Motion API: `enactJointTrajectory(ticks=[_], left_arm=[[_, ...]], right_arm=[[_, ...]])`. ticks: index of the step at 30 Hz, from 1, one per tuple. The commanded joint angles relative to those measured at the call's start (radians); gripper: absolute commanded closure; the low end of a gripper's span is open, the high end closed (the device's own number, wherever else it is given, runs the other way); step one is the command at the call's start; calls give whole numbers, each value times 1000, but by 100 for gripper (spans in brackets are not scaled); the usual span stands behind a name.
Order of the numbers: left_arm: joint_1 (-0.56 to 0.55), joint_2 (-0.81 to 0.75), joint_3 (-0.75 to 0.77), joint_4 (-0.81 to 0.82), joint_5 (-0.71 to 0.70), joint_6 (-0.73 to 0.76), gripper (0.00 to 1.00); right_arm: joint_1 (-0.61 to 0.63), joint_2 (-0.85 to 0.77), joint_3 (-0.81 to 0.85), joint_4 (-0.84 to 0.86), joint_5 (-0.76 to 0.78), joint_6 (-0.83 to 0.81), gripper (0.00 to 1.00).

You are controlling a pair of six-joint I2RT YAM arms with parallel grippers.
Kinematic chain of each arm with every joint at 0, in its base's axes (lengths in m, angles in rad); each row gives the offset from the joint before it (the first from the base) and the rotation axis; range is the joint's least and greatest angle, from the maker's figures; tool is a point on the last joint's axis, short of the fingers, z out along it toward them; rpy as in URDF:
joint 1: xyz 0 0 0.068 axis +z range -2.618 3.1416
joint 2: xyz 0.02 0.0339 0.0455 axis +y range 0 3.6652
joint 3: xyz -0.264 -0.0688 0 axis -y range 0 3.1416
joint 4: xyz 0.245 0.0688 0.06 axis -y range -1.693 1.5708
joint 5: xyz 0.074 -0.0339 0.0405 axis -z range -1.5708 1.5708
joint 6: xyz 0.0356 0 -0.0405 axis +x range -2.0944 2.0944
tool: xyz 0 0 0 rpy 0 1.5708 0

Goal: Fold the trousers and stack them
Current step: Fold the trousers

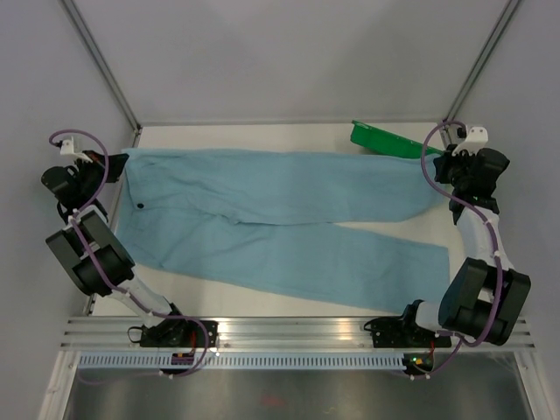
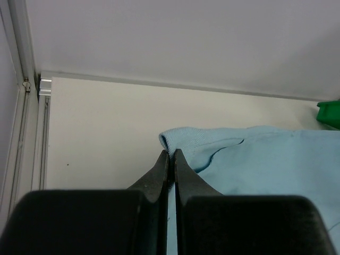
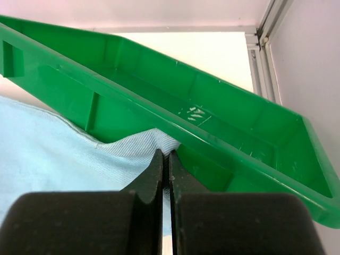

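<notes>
Where the two arm bases bolt to the aluminium rail (image 1: 289, 331) at the near edge, the table (image 1: 227, 302) shows as a bare cream strip. Past that strip the trousers (image 1: 280, 219) are spread out, the near part on the table and the far part held up in the air, waist to the left and legs running right. The near leg angles toward the right-near corner, and its hem lies flat close to the right arm's elbow. The far leg runs straight right above the back of the table. A small dark button (image 1: 140, 206) sits on the waistband at the left end. The left gripper (image 2: 171, 153) is at the far-left waist corner with its fingers pressed fully together. Its tips pinch the rolled waistband edge, a sliver of blue shows between the fingers, and the cloth is held well up off the table at the tips. The right gripper (image 3: 165, 154) is at the far-right end, also closed tight. It nips the hem of the far leg, and the fabric is held well up off the table at its tips. The cloth spans between the two grippers. Just behind the right gripper is the green tray (image 3: 223, 127), in the far-right corner and tilted. Its near wall overlaps the far-leg cloth, but I cannot tell whether it rests on it. Grey walls stand beyond.
</notes>
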Motion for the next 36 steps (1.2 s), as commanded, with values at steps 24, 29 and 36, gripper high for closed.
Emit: enactJointTrajectory(ticks=[24,29,36], left_arm=[[14,-130,-75,-30,-25,117,98],[14,-124,-72,-53,-37,129,98],[11,-104,-55,-56,-43,116,98]], right_arm=[[-5,515,404,-95,-252,58,100],[9,400,363,-85,-147,-50,100],[9,399,366,-382,-46,-21,100]])
